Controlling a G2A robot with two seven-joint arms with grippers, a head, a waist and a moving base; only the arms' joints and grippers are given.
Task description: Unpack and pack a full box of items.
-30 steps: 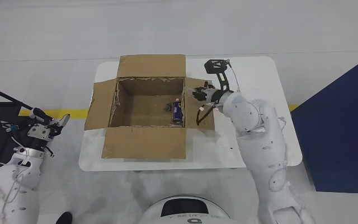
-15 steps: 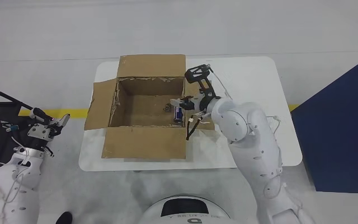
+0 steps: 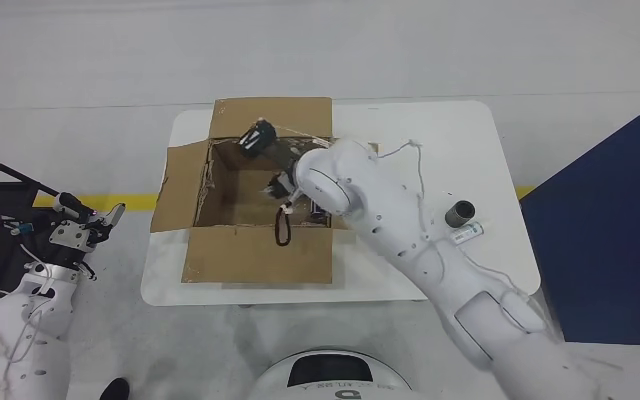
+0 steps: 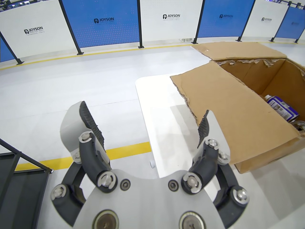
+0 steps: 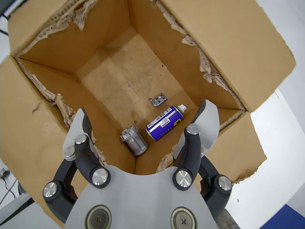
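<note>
1. Top view: box (image 3: 258, 256) sits mid-worktop (image 3: 450, 130), nearer the left edge, all flaps open.
   - Right tool (image 3: 256, 136) hangs over roughly the middle of the box, w/ its arm stretched across the opening from the right side.
   - Left tool (image 3: 110, 214) is off the worktop's left edge, well apart from the box.
   - Right arm is the nearer one by far.

2. Left wrist view: left tool is spread wide w/ nothing betw. the fingers. It faces the worktop's left edge and a box flap. Past that flap the spray can (image 4: 282, 109) shows inside the box, lying down.

3. Right wrist view: right tool is spread wide and empty, looking down into the box.
   - Can lies on its side on the box floor, near a wall and close to a floor corner.
   - Metal cylinder part (image 5: 134, 141) stands in that corner, just beside the can's base end.
   - Small bracket (image 5: 158, 100) lies just off the nozzle end.
   - Can's long axis runs slantwise to the line betw. the two fingers, nozzle pointing away from the corner.
   - Judgement: if the can is next, the wrist prob. needs a twist so the fingers straddle the can across its width, then a drop straight down. The nearby wall and the cylinder part leave little finger room.
</note>
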